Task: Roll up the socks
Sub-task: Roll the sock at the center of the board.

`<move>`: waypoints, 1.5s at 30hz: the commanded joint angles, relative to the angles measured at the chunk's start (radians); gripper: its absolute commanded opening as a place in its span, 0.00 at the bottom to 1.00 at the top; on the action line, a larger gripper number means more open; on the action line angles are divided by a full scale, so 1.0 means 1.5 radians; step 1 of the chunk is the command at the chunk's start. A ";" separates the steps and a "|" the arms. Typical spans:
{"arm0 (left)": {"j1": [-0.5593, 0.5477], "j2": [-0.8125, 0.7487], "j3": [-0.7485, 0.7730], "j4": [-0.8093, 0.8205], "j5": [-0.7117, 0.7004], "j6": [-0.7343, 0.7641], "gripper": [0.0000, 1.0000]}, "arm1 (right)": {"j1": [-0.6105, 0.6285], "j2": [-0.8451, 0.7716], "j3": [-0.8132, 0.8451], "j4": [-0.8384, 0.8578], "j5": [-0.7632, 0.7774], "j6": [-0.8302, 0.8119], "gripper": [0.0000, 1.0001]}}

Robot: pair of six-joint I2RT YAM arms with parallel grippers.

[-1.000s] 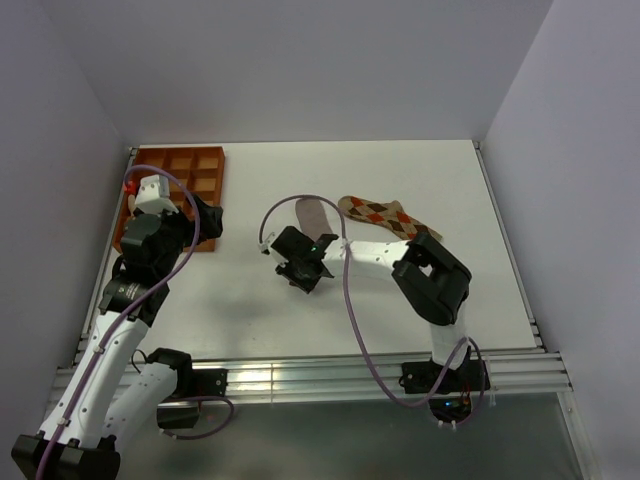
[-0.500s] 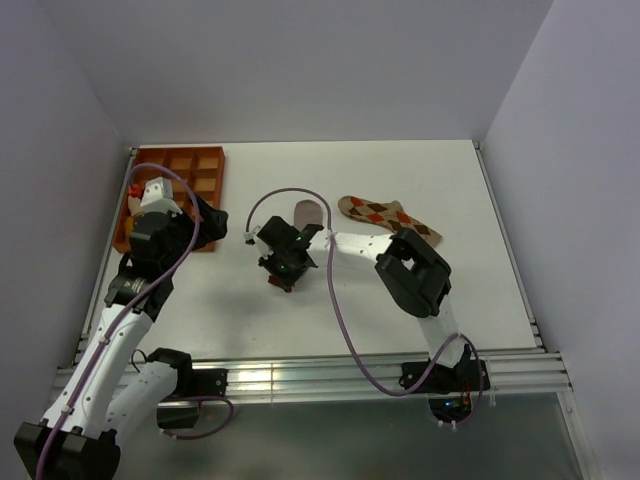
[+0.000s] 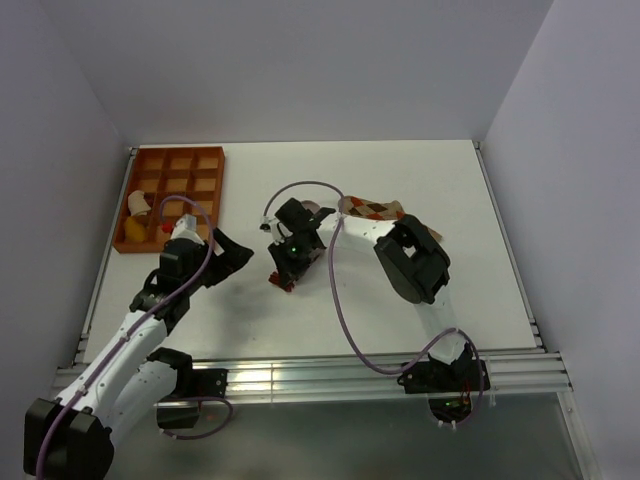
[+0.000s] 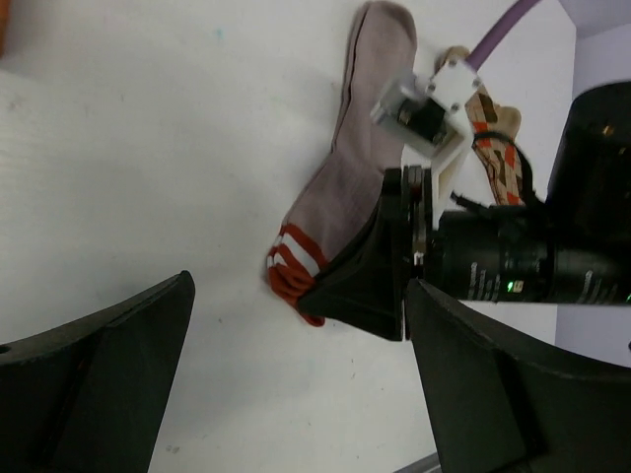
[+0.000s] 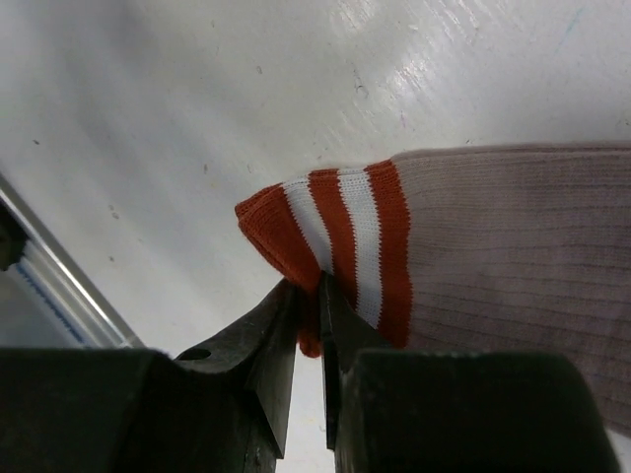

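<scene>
Right wrist: your right gripper [image 5: 317, 296] is pinching the striped cuff of the grey-brown sock [image 5: 513, 236]; your left gripper [image 3: 236, 254] is gaping wide, holding nothing.

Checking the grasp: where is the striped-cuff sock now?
In the top view the striped-cuff sock lies mid-table, cuff pinched in the right gripper, the argyle sock just beyond on the right.
</scene>
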 commanded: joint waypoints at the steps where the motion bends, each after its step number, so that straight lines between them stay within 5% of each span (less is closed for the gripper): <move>1: -0.021 0.001 -0.039 0.080 0.032 -0.055 0.94 | -0.016 0.033 0.029 -0.025 -0.063 0.017 0.21; 22: -0.098 0.197 -0.092 0.256 0.022 -0.119 0.84 | -0.088 0.106 0.057 -0.018 -0.210 0.099 0.23; 38: -0.122 0.314 -0.085 0.334 -0.012 -0.151 0.57 | -0.093 0.117 0.052 -0.005 -0.227 0.114 0.23; 45: -0.124 0.349 -0.085 0.378 -0.019 -0.161 0.55 | -0.093 0.123 0.055 -0.007 -0.227 0.114 0.23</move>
